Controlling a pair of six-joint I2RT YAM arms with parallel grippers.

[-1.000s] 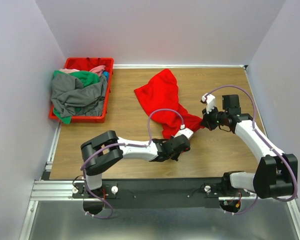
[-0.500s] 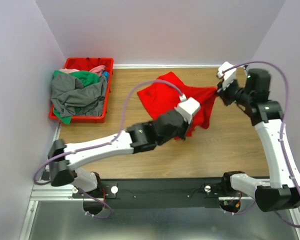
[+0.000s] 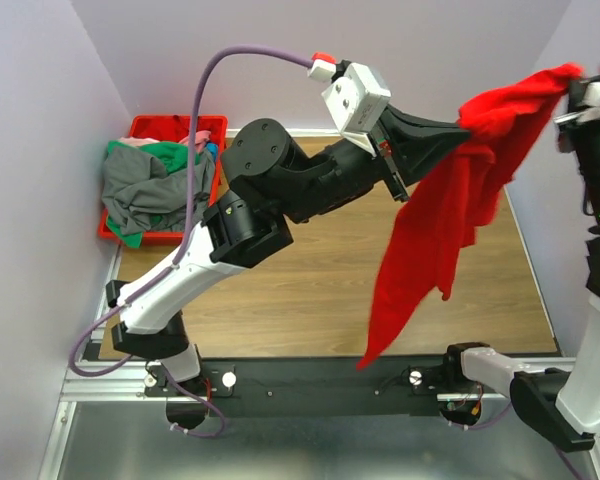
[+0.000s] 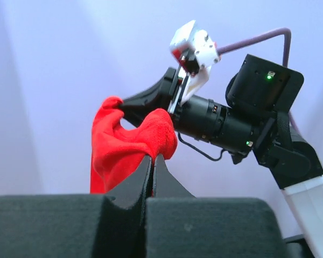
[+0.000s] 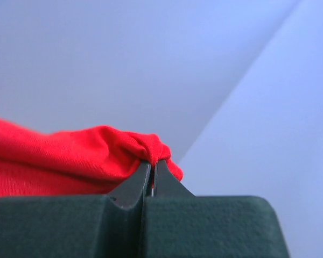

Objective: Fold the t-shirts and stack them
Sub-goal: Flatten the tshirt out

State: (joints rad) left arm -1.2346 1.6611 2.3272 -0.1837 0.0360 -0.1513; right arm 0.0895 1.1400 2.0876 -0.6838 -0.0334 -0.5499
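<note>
The red t-shirt (image 3: 435,235) hangs in the air above the table's right half, stretched between both grippers and drooping down toward the near edge. My left gripper (image 3: 462,128) is raised high and shut on one bunched edge of the red t-shirt (image 4: 124,145). At the far right my right gripper (image 3: 577,76) is raised too and shut on another edge of the red t-shirt (image 5: 70,156). Each wrist view shows red cloth pinched between closed jaws. More t-shirts, grey (image 3: 145,195), green (image 3: 168,154) and pink (image 3: 195,137), lie piled in the crate.
A red plastic crate (image 3: 170,124) stands at the table's far left corner. The wooden table (image 3: 300,290) lies below the raised arms. Pale walls close in on the left, back and right; a black rail (image 3: 310,385) runs along the near edge.
Both arms rose from table height, lifting the red t-shirt off the wood. The left gripper closed on the cloth and swung up and right; the right gripper went up toward the right wall.
</note>
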